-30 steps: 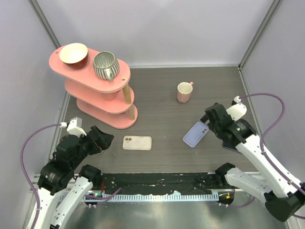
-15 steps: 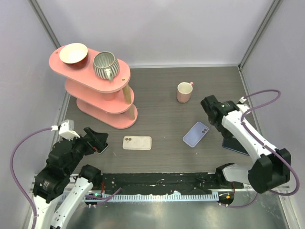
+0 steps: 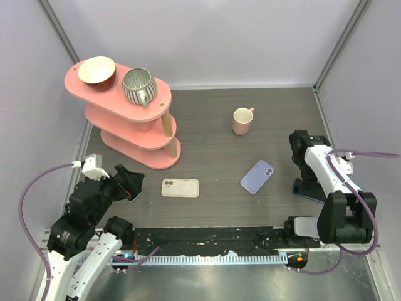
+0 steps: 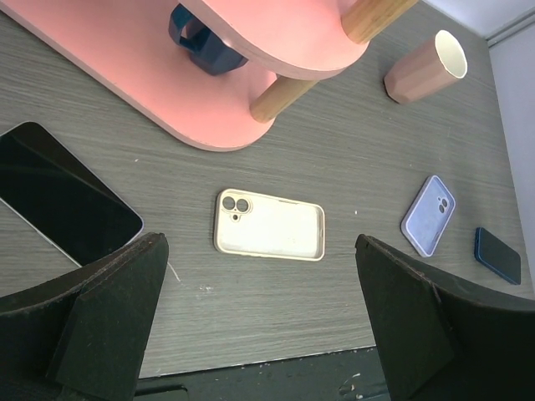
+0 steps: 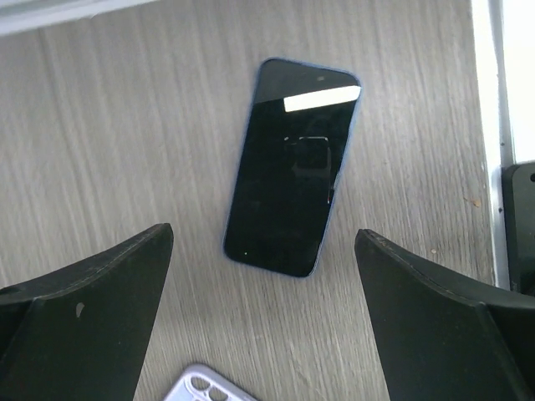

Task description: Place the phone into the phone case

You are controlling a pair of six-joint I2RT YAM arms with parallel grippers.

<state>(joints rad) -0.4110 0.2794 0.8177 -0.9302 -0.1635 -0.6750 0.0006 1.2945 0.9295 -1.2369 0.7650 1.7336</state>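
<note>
Blue phone [image 5: 292, 167] lies flat, screen up, on the table [image 5: 109, 117] near its right edge, below the right gripper [image 5: 263, 234], whose jaws stand wide apart and empty. Left gripper [image 3: 130, 183] is likewise apart. Judged rigid, thin and slippery; grasp across the long edges. Lilac case [image 3: 257, 176] lies near.

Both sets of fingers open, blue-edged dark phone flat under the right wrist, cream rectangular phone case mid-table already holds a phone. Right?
No: the cream rectangular phone case is empty; the left wrist view shows its bare inside. The rest stands: left fingers and right fingers open, blue-edged dark phone flat under the right wrist.
</note>
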